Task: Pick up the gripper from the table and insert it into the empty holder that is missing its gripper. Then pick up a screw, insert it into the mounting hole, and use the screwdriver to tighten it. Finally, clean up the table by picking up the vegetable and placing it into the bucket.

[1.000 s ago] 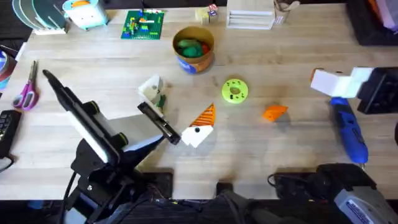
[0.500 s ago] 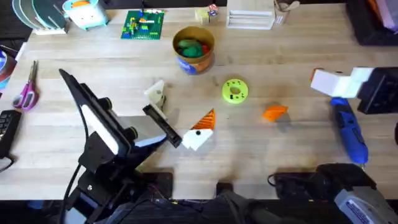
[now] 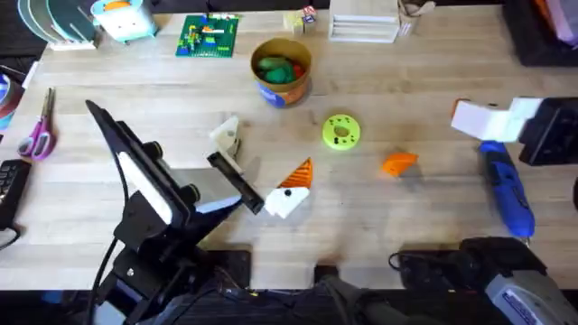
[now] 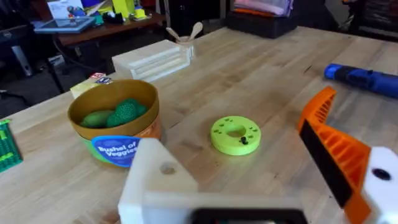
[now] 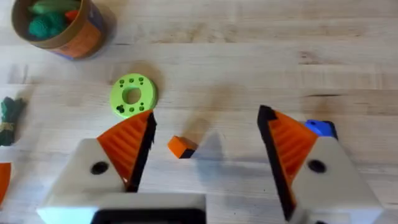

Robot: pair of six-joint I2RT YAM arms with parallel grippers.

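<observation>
Mostly wood, ribbed orange gripper (image 3: 398,162), cardboard bucket (image 3: 282,72)

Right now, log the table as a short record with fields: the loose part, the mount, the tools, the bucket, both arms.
gripper: orange wedge lying loose on the table, right of the green disc
holder: bare white mount on the left gripper, twin orange-tipped
left gripper: fingers open, holding nothing
right gripper: fingers open, both orange-padded, wedge on the table beyond them
screwdriver: lying flat at the table's right side
vegetable: on the table, outside the bucket
bucket: upright, green and red toy foods inside
</observation>
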